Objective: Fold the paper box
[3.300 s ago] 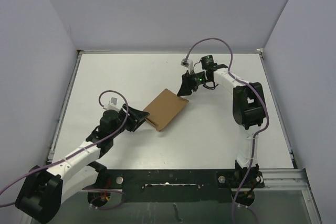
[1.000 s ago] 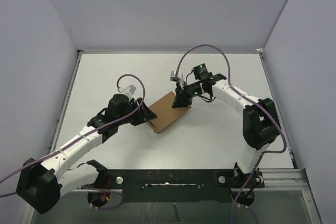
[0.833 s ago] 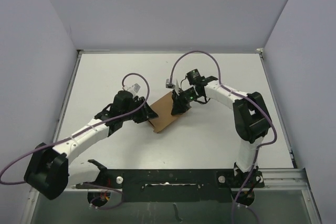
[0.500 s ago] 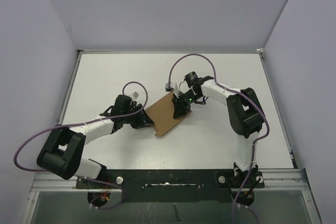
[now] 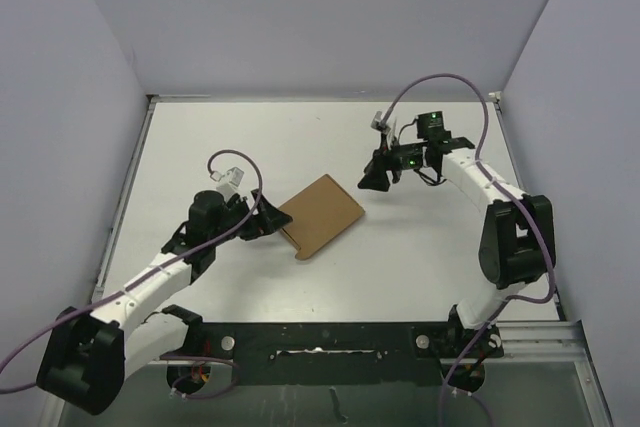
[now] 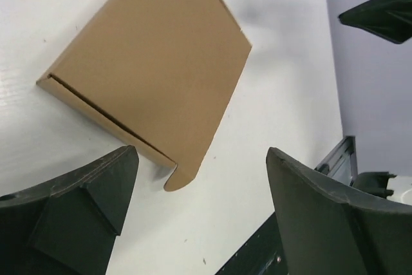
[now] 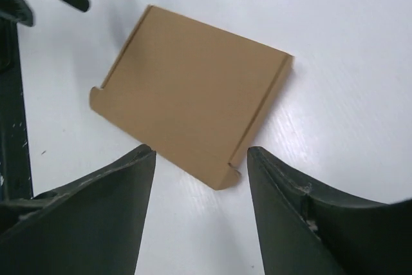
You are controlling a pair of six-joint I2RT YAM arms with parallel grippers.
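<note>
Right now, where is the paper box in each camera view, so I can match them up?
Top external: paper box mid-table, lying diagonally.
Left wrist: paper box upper left of centre.
Right wrist: paper box near centre.
Shared landmark: black base rail, along the bottom in top external, lower right in left wrist, left edge in right wrist.

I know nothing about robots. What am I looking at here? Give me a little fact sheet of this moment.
Object: paper box, brown cardboard, folded flat
Where: lying on the white table, between the two arms
Left gripper: open, empty, close to the box's near-left corner
Right gripper: open, empty, clear of the box
Detail: a small rounded tab sticks out at one corner
</note>
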